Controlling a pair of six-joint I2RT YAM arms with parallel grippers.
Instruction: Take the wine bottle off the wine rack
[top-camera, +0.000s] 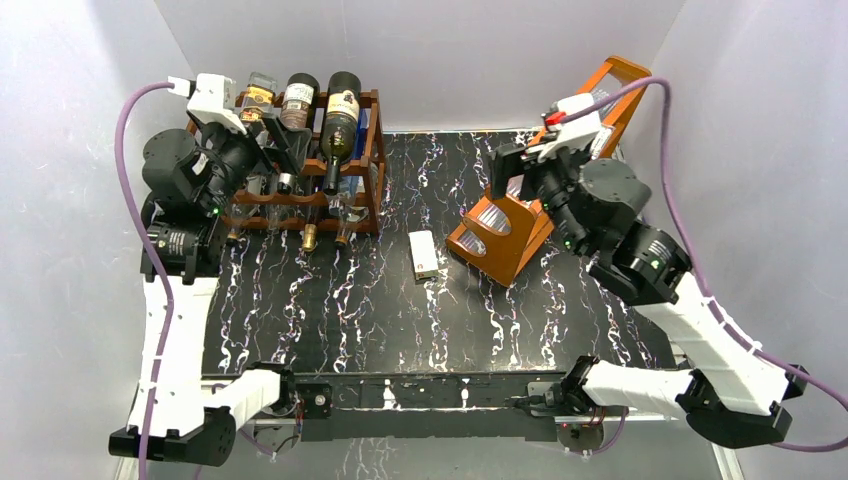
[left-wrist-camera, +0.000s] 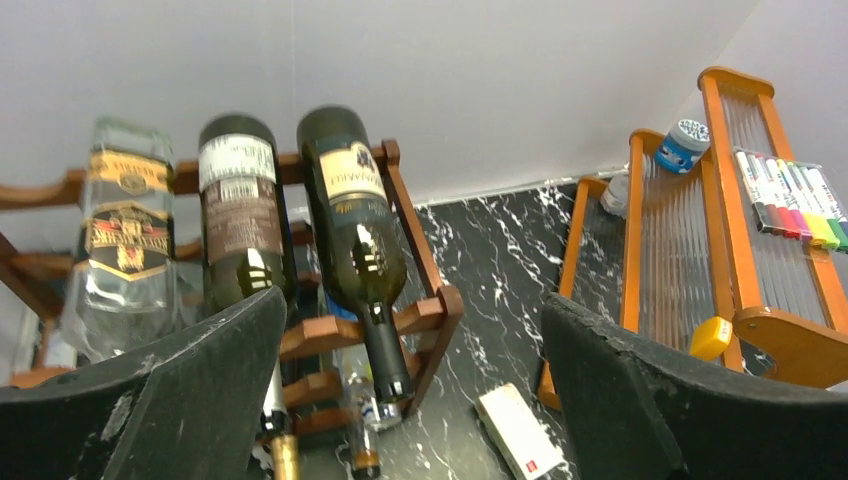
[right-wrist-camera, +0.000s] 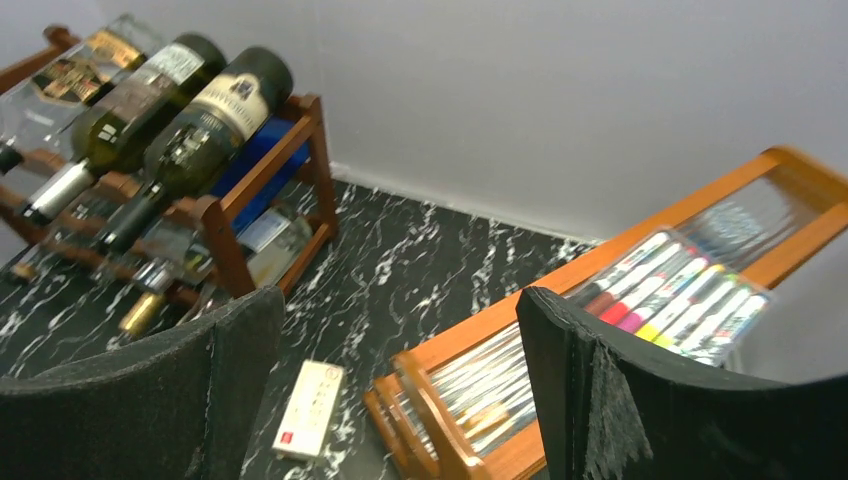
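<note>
The dark reddish-brown wine rack (top-camera: 372, 165) stands at the back left of the table. On its top tier lie a clear bottle (top-camera: 258, 95), a dark bottle (top-camera: 298, 102) and a dark green wine bottle (top-camera: 341, 125). My left gripper (top-camera: 280, 150) is open and empty, hovering above the bottle necks. In the left wrist view (left-wrist-camera: 410, 400) the green bottle (left-wrist-camera: 355, 230) lies between the fingers (left-wrist-camera: 180, 390), farther off, on the rack (left-wrist-camera: 430, 310). My right gripper (top-camera: 515, 175) is open and empty over the orange stand. In the right wrist view (right-wrist-camera: 400, 390) the rack (right-wrist-camera: 305, 150) is at far left.
A slanted orange wooden stand (top-camera: 510, 240) holds coloured markers (right-wrist-camera: 670, 290) at the back right. A small white box (top-camera: 424, 254) lies on the black marble table between rack and stand. More bottles fill the rack's lower tiers. White walls enclose three sides.
</note>
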